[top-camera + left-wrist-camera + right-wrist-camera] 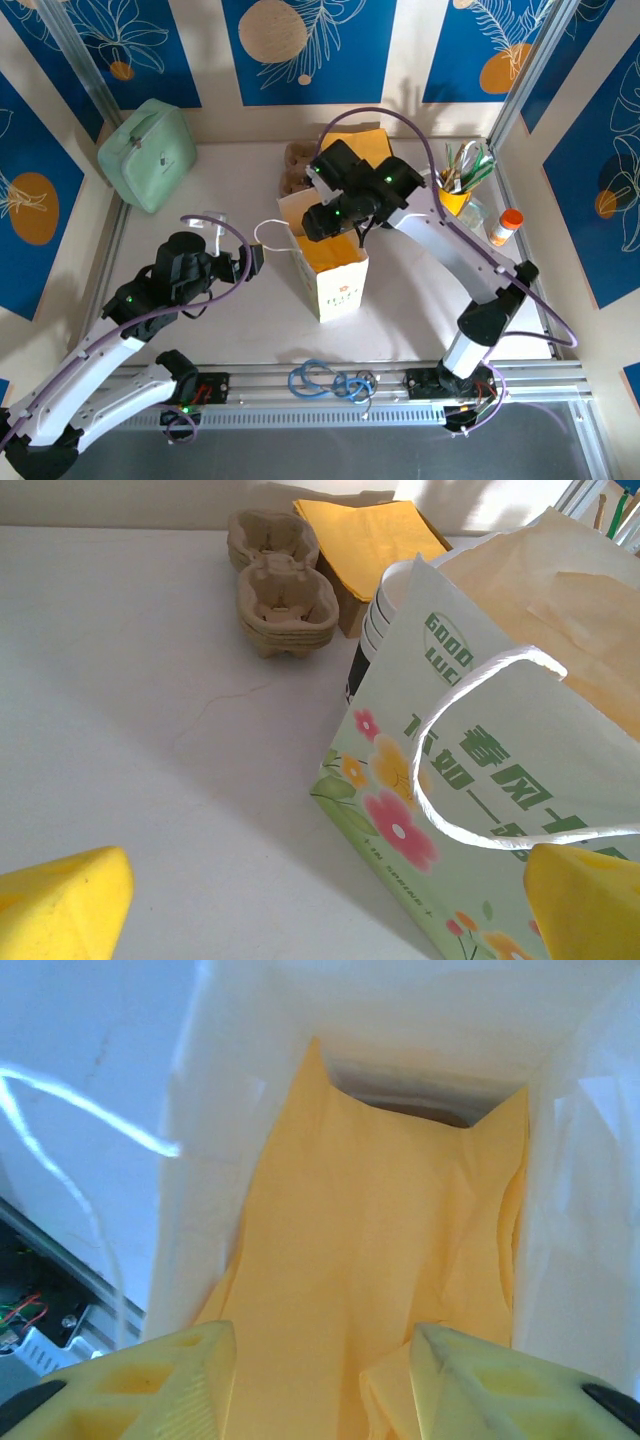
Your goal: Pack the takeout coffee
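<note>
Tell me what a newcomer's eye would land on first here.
The white paper bag with a flower print and green lettering stands mid-table. The right claw hangs over its open mouth, jaws apart, above the orange-yellow paper sheet lining it. Next come the mint-green soft case at the far left corner and the left claw, wide open, facing the bag's printed side.

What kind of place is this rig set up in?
Probably a mock cafe takeout counter on a lab table: a printed paper bag, pulp cup carriers, stacked paper cups and yellow napkins.
</note>
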### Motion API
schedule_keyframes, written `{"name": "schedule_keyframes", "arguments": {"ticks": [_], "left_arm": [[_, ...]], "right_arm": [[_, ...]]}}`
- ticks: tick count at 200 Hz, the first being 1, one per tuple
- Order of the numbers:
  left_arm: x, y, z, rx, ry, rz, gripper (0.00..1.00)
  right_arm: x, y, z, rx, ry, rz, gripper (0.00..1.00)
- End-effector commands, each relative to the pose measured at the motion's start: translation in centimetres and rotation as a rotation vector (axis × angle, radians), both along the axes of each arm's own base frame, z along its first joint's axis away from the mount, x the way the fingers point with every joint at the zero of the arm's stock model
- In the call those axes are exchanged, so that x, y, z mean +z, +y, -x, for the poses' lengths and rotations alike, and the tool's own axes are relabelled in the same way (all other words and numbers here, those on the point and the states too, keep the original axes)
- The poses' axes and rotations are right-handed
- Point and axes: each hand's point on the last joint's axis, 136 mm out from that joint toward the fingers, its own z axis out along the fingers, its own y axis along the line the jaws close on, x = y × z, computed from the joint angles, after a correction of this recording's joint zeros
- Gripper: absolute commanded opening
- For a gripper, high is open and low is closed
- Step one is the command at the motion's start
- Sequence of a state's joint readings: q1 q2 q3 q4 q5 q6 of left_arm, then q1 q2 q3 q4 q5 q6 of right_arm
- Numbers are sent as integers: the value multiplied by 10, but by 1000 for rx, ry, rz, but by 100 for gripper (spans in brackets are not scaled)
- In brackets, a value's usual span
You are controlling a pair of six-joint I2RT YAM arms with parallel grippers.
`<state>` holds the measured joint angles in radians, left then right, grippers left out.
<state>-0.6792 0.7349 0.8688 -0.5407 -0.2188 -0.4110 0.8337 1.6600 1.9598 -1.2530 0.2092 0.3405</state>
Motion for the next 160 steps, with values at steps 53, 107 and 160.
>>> {"name": "schedule_keyframes", "arguments": {"ticks": [53, 107, 160], "left_arm": [[31, 3, 2, -5, -64, 8, 99], [41, 5, 1, 1, -86, 3, 99], [64, 42, -8, 173, -197, -90, 99]], "right_arm": [[56, -16, 16, 18, -89, -145, 56], [66, -45, 9, -55, -131, -175, 57], [74, -104, -4, -224, -241, -239, 68]]}}
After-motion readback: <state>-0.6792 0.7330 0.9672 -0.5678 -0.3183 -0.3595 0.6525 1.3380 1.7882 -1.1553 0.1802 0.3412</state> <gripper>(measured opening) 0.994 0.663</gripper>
